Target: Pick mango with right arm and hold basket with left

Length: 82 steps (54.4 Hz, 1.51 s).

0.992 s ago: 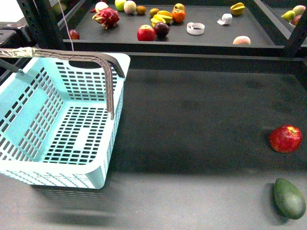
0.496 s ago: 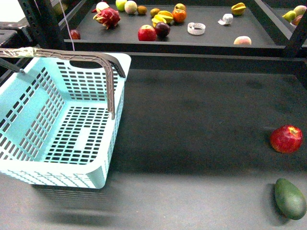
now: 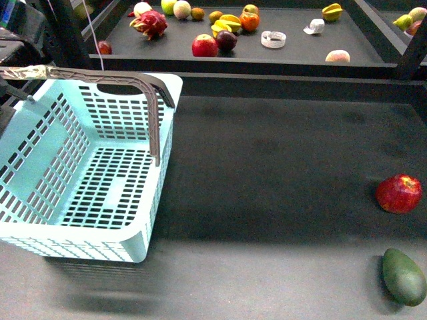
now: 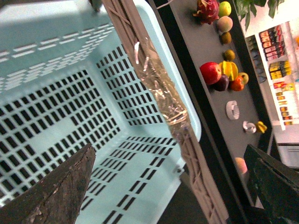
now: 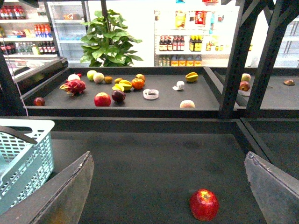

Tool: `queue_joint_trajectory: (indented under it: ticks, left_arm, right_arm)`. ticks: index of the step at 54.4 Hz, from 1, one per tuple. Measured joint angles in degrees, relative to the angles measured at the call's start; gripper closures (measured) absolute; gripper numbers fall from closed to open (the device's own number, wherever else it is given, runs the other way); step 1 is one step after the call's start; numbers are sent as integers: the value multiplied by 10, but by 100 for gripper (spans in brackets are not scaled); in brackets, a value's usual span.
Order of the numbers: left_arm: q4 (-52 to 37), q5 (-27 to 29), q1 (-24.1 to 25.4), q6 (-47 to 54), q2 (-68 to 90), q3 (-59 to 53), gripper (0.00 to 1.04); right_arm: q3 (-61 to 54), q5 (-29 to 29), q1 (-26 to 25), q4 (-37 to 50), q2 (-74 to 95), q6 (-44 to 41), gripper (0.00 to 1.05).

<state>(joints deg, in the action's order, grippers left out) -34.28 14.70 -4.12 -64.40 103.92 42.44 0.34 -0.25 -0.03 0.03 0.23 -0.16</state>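
Observation:
The turquoise basket [image 3: 152, 220] stands at the left of the table, one brownish-grey handle [image 3: 100, 75] raised across it. My left gripper [image 4: 173, 196] hangs open over the basket's far rim, and the taped handle [image 4: 161, 100] runs between its fingers without touching them. A yellow-orange elongated fruit [image 3: 228, 23] in the cluster on the back shelf looks like the mango, but it is too small to be sure. My right gripper [image 5: 168, 196] is open and empty, held back out of the front view and far from that shelf. The basket's corner [image 5: 28, 158] shows beside it.
A red apple [image 3: 398, 193] and a dark green oval fruit [image 3: 403, 276] lie at the table's right. The raised back shelf [image 3: 293, 57] carries a dragon fruit [image 3: 148, 24], apples, a starfruit [image 3: 330, 11] and tape rolls. Black rack posts [image 3: 408, 53] flank it.
A dark part of the left arm has come into the top left corner of the front view. Basket and fruit have stayed put.

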Motion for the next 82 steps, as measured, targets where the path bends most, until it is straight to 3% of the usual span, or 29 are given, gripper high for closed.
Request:
queue_joint_trajectory:
  ticks: [14,33,62,82]
  left_arm:
    - [18,-34,30,-121,98,110,8]
    - [44,-60,66,-187,215,242,9]
    - [17,-71,75,-210,230,257,98]
    - [39,-70,74,-194,153,253,99]
  right_arm:
    - [0,0,0,0,0,0,8]
    - [0,0,0,0,0,0,8]
    - [0,0,0,0,0,0,8]
    - [0,0,0,0,0,0,8]
